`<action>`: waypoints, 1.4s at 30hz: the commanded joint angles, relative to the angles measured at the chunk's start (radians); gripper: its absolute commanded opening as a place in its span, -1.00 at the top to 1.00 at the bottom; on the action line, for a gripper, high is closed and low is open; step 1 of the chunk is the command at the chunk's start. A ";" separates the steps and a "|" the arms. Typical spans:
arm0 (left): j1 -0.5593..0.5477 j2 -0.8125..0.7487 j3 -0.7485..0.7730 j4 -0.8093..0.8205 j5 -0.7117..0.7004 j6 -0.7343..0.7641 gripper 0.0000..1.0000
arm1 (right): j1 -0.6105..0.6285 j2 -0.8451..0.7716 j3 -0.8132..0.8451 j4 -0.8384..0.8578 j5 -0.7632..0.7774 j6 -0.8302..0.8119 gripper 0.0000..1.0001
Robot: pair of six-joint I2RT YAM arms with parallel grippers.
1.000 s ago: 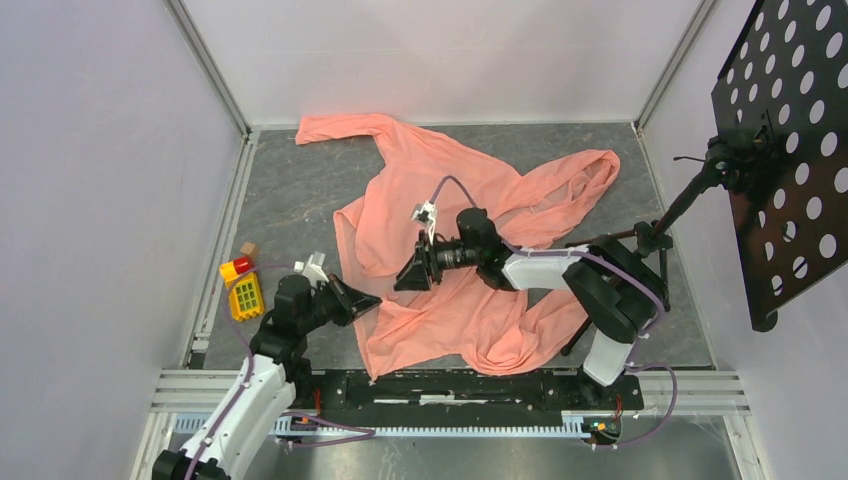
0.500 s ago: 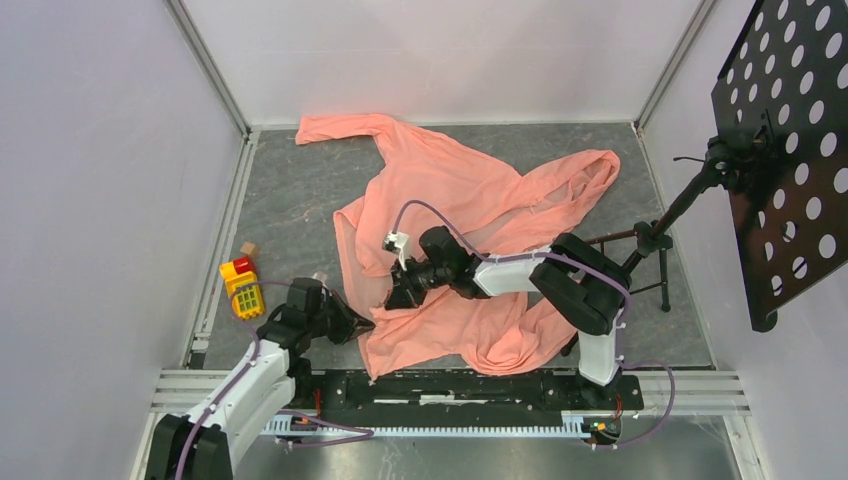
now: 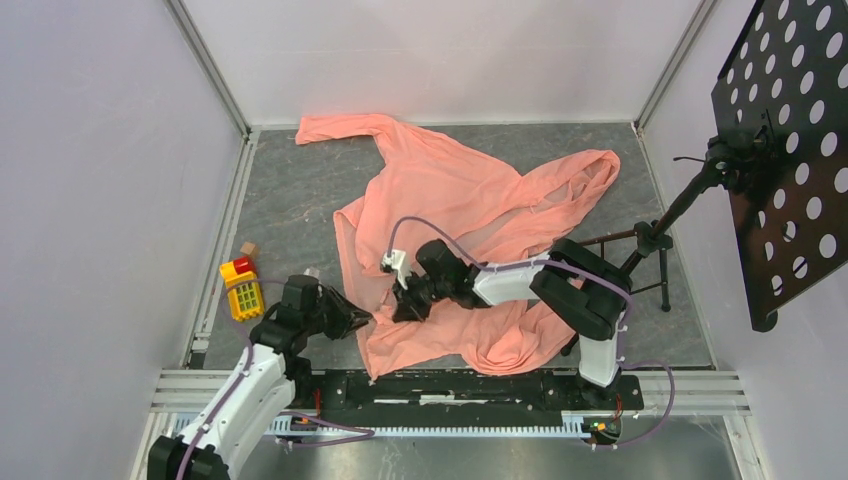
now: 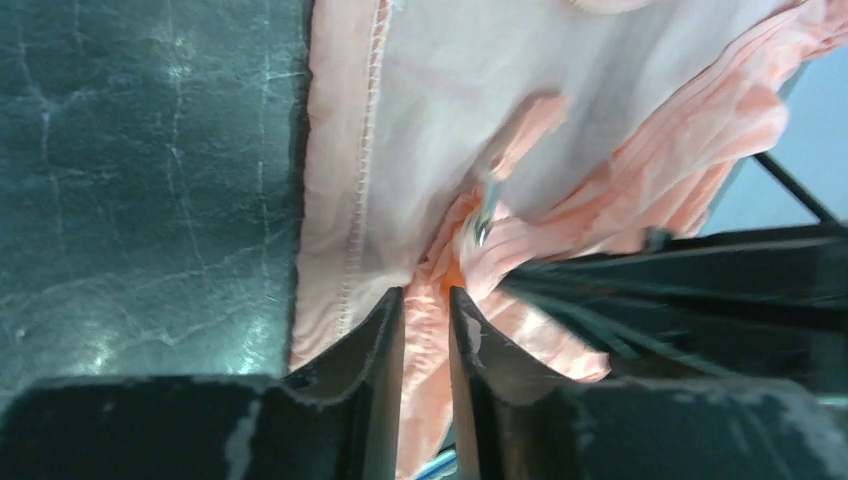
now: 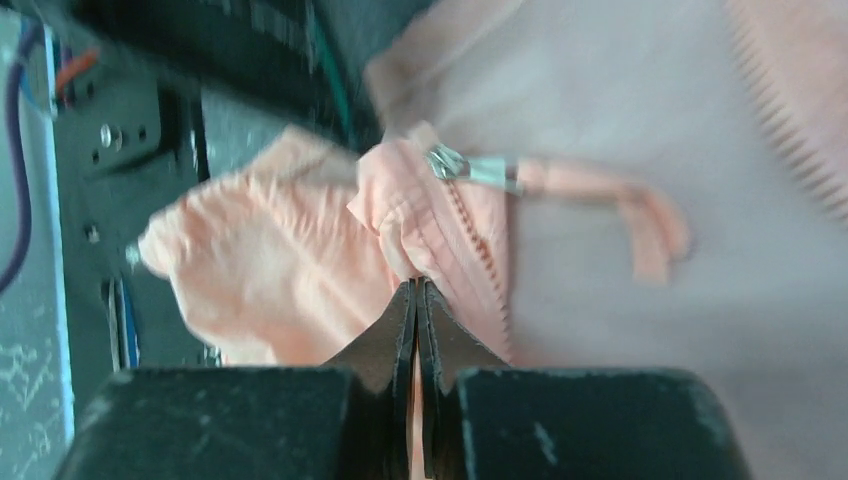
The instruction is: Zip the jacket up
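Observation:
The salmon-pink jacket (image 3: 450,190) lies crumpled across the grey table top, one sleeve stretched to the far left. My left gripper (image 3: 360,320) is at the jacket's near left edge. In the left wrist view its jaws (image 4: 426,295) stand narrowly apart, over a fold of pink fabric beside the stitched hem (image 4: 360,200). My right gripper (image 3: 405,300) is just to the right of it. In the right wrist view it (image 5: 416,285) is shut on the fabric beside the zipper teeth (image 5: 478,255). The silver zipper pull (image 5: 470,168) lies just beyond the tips and also shows in the left wrist view (image 4: 484,215).
A yellow and red toy (image 3: 243,290) lies on the table's left side. A black perforated music stand (image 3: 790,150) stands at the right, its legs (image 3: 640,270) beside the jacket. White walls close in three sides. A metal rail (image 3: 450,385) runs along the near edge.
My right gripper has moved nearer, dragging the fabric with it. My left gripper has moved lower at the jacket's edge and opened slightly from closed.

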 commanded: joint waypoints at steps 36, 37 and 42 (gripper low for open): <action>-0.001 0.092 -0.021 0.213 0.130 -0.344 0.13 | 0.040 -0.084 -0.185 0.269 0.044 0.065 0.99; -0.001 0.109 -0.015 0.214 0.136 -0.339 0.12 | 0.040 -0.083 -0.183 0.269 0.044 0.066 0.99; -0.001 0.168 0.010 0.217 0.158 -0.316 0.15 | 0.040 -0.087 -0.182 0.274 0.045 0.070 0.99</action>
